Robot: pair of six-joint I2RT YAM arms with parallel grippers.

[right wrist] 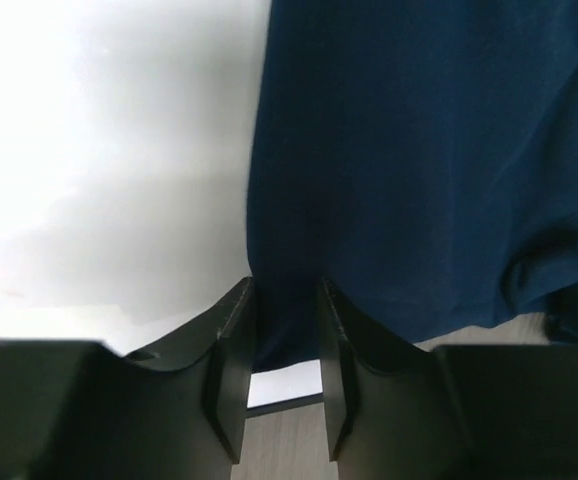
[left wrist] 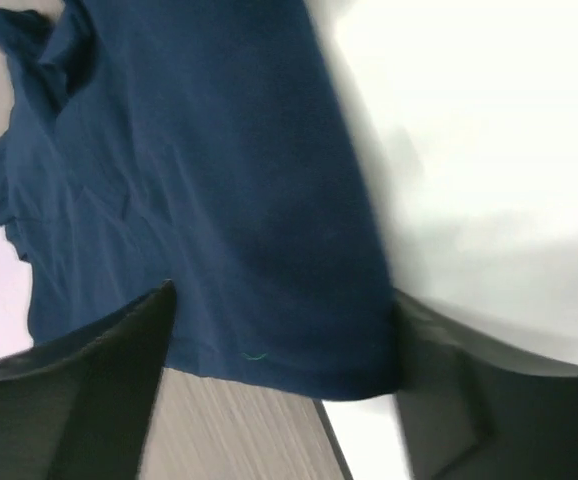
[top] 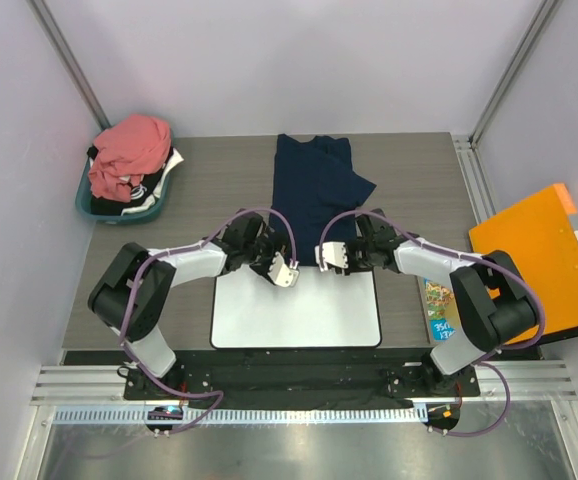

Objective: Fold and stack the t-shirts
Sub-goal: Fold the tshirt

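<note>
Evidently navy t-shirt (right wrist: 419, 150) hem sits inside right gripper (right wrist: 284, 305).

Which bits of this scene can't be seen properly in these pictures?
Top view: clothes under the salmon-pink cloth t-shirt in the teal plastic basket, buried beneath it.
Top view: flat orange panel, cut by the right edge.
Right wrist view: whether the right end effector grips the dark navy cloth t-shirt; the cloth just reaches into its gap.
Left wrist view: blurred at the fingers and near cloth edge.
</note>
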